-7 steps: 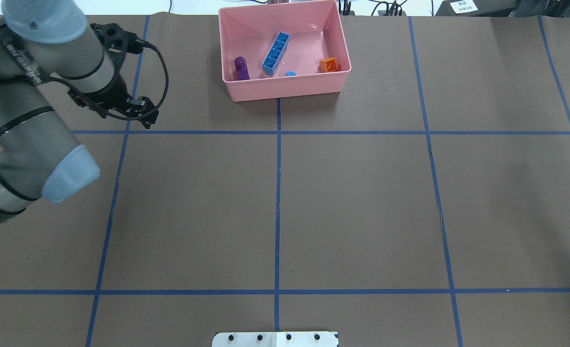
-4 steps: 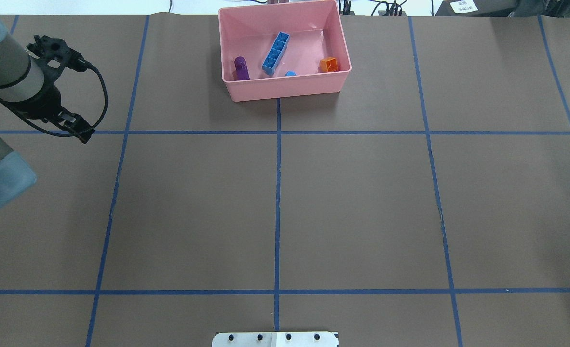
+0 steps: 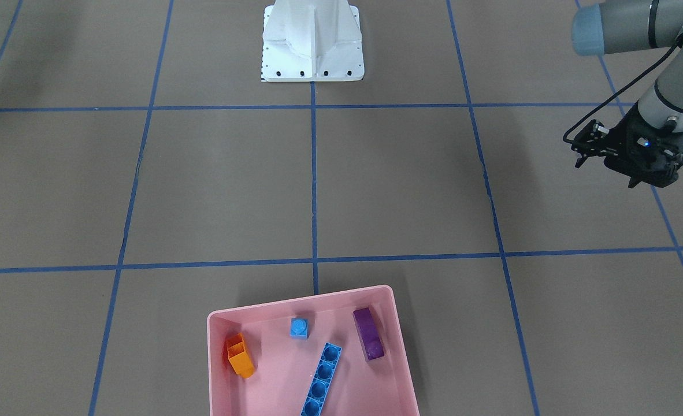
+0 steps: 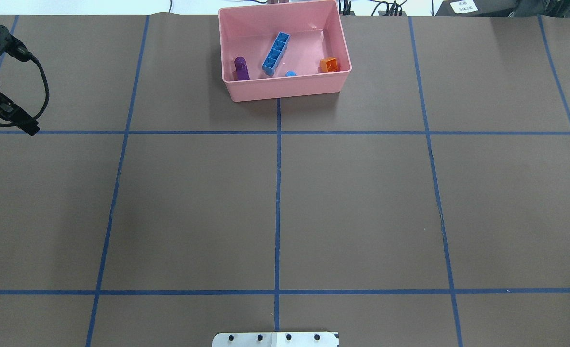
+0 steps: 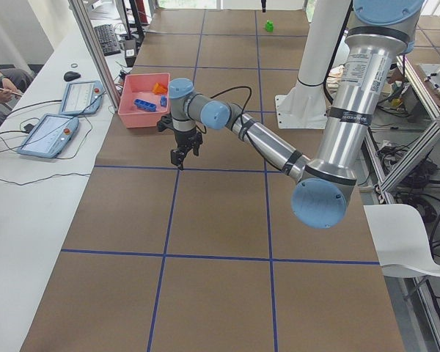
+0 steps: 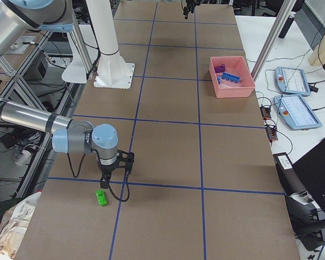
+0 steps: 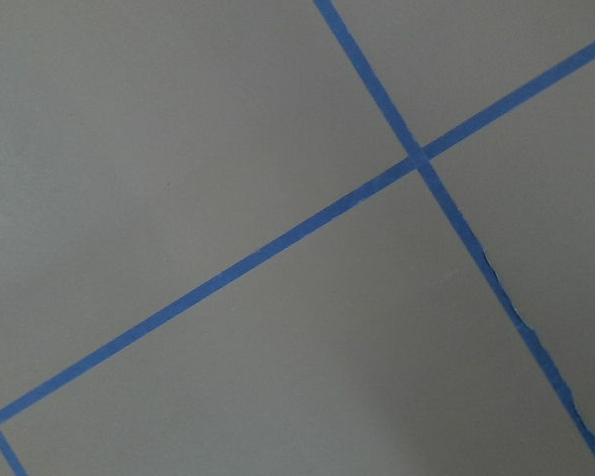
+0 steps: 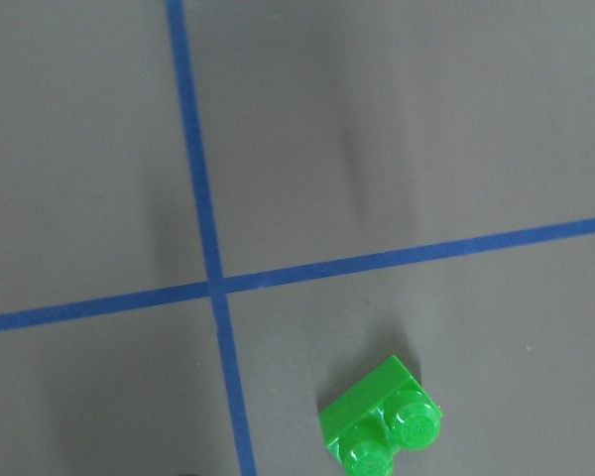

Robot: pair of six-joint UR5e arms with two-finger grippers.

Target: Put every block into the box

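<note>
The pink box [image 4: 285, 90] stands at the table's far middle and also shows in the front-facing view [image 3: 216, 370]. In it lie the purple brick [image 4: 240, 67], the long blue brick [image 4: 276, 53], the small blue brick [image 4: 290, 73] and the orange brick [image 4: 329, 64]. The green brick [image 6: 101, 197] lies on the mat far out on my right side, close under my right wrist camera [image 8: 382, 421]. My right gripper [image 6: 112, 169] hangs just above and beside it; its fingers are apart. My left gripper [image 3: 630, 156] is empty, far left of the box, its fingers apart.
The white robot base [image 3: 312, 40] stands at the near middle edge. Blue tape lines [image 4: 278, 193] divide the brown mat. Tablets and cables [image 5: 59, 117] lie on the side bench beyond the box.
My left arm has swung left, away from the box, nearly out of the overhead view. The bricks in the box have not moved.
</note>
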